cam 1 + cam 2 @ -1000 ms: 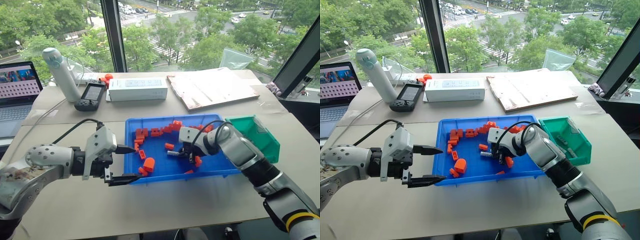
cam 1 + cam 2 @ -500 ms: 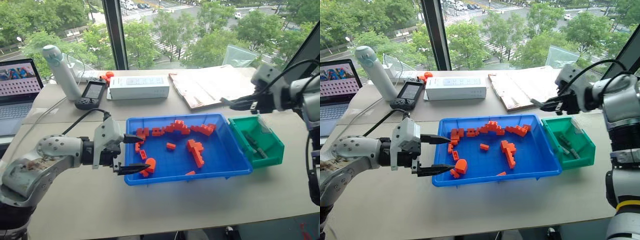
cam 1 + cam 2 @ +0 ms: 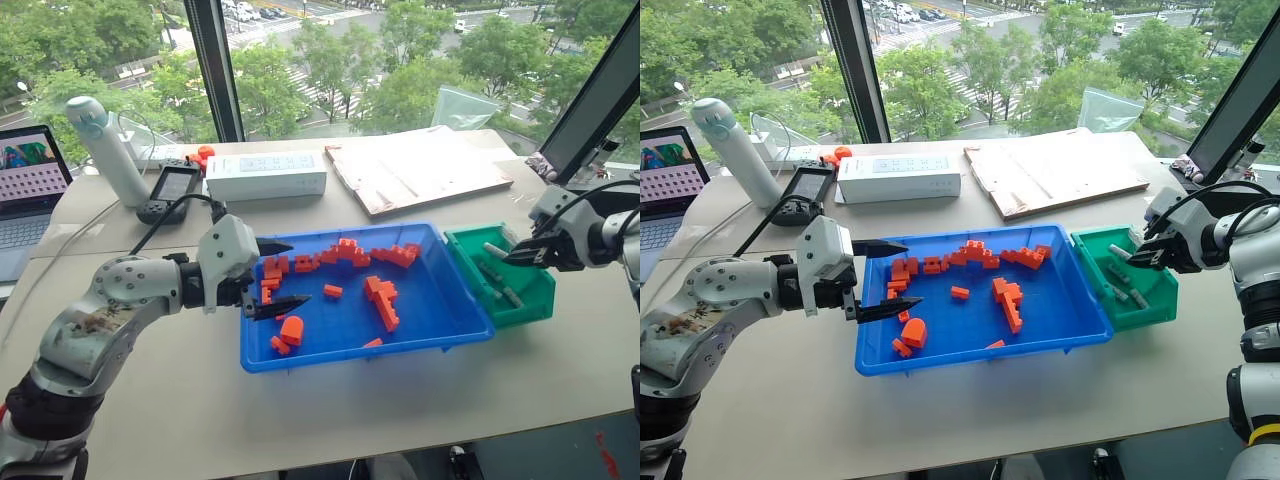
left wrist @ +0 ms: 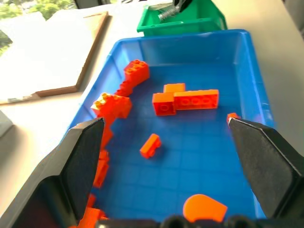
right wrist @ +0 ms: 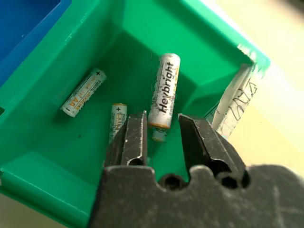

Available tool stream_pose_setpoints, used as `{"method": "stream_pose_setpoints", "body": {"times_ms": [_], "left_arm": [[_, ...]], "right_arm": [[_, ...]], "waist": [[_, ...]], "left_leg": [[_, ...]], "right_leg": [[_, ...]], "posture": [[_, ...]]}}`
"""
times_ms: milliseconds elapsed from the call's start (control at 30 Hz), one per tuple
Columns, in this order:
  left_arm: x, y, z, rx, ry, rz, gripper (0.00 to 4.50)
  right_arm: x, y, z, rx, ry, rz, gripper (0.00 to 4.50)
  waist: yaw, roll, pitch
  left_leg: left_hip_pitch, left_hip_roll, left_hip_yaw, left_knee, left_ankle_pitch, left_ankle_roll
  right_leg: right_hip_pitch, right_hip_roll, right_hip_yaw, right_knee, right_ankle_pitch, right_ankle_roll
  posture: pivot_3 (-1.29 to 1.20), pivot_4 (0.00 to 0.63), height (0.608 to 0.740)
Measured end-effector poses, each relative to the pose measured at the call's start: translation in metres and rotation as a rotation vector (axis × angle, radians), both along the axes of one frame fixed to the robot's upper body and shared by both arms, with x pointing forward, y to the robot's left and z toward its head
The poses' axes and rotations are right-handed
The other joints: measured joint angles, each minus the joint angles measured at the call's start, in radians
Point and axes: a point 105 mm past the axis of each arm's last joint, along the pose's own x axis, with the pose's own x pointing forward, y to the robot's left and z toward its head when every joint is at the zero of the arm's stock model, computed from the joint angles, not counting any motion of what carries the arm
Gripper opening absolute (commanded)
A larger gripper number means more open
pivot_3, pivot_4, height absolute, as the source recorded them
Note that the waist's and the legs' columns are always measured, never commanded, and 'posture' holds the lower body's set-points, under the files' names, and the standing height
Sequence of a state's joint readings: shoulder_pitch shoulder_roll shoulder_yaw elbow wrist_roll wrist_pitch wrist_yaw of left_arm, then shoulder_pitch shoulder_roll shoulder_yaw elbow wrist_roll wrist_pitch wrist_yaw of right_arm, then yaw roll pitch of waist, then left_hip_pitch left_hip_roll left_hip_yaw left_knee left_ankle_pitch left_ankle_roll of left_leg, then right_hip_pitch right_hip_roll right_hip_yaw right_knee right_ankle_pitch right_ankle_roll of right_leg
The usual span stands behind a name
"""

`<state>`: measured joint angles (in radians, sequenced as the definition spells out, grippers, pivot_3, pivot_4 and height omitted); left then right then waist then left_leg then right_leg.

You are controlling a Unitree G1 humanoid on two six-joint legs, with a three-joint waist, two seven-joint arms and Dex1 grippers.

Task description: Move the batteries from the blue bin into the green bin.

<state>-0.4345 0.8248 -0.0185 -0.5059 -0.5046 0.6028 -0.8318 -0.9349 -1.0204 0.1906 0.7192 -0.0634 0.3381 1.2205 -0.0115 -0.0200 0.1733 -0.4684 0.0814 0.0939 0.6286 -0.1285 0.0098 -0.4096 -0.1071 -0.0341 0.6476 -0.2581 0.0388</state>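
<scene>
While right gripper [image 5: 160, 127] hovers, batteries [image 5: 164, 97] fill green bin [image 5: 57, 156].

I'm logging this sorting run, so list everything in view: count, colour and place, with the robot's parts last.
Blue bin: one, blue, table centre.
Orange bricks: many, orange, inside the blue bin.
Green bin: one, green, against the blue bin's right end.
Batteries: at least four, grey, in the green bin.
White box: one, white, behind the blue bin.
Board: one, pale with brown edge, back right.
Handheld device: one, black, back left.
White bottle: one, white, back left.
Laptop: one, far left.
Left gripper: open, over the blue bin's left end.
Right gripper: over the green bin.
</scene>
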Motion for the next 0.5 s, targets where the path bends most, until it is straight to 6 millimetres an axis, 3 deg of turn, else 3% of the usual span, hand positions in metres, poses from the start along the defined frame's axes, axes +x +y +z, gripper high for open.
{"method": "stream_pose_setpoints", "body": {"times_ms": [33, 200, 300, 400, 500], "left_arm": [[0.004, 0.002, 0.0, 0.001, -0.013, 0.025, 4.5], [0.009, 0.009, 0.005, -0.007, -0.049, 0.078, 4.5], [0.016, 0.018, 0.013, -0.049, -0.067, 0.148, 4.5], [0.024, 0.028, 0.016, -0.116, -0.017, 0.217, 4.5], [0.021, 0.044, 0.01, -0.136, 0.017, 0.284, 4.5]], "right_arm": [[0.0, 0.0, 0.0, -0.003, 0.0, -0.001, 3.06], [0.0, 0.003, 0.007, -0.003, -0.029, 0.017, 4.43], [-0.002, 0.018, 0.019, 0.056, -0.116, 0.095, 4.43], [-0.009, 0.052, 0.03, 0.278, -0.179, 0.181, 4.43], [-0.026, 0.074, 0.028, 0.457, -0.193, 0.225, 4.43]], "waist": [[0.0, 0.0, 0.0], [0.002, 0.0, 0.0], [0.004, 0.0, 0.0], [0.005, 0.0, 0.0], [0.012, 0.0, 0.0]], "left_leg": [[0.0, 0.0, 0.0, 0.0, 0.0, 0.0], [0.0, 0.0, 0.0, 0.0, 0.0, 0.0], [0.0, 0.0, -0.001, -0.001, 0.0, 0.0], [0.0, 0.0, -0.002, 0.0, 0.0, 0.0], [0.001, 0.0, -0.002, 0.0, -0.001, 0.001]], "right_leg": [[0.0, 0.0, 0.0, 0.0, 0.0, 0.0], [-0.001, 0.0, 0.0, 0.0, 0.0, 0.0], [0.0, 0.0, 0.0, 0.0, 0.0, 0.0], [0.001, 0.0, -0.001, 0.001, 0.0, 0.0], [0.003, 0.0, -0.002, 0.0, 0.0, 0.0]], "posture": [[0.0, 0.15, 0.74], [0.0, 0.15, 0.74], [0.0, 0.15, 0.74], [0.0, 0.15, 0.74], [0.0, 0.15, 0.74]]}}
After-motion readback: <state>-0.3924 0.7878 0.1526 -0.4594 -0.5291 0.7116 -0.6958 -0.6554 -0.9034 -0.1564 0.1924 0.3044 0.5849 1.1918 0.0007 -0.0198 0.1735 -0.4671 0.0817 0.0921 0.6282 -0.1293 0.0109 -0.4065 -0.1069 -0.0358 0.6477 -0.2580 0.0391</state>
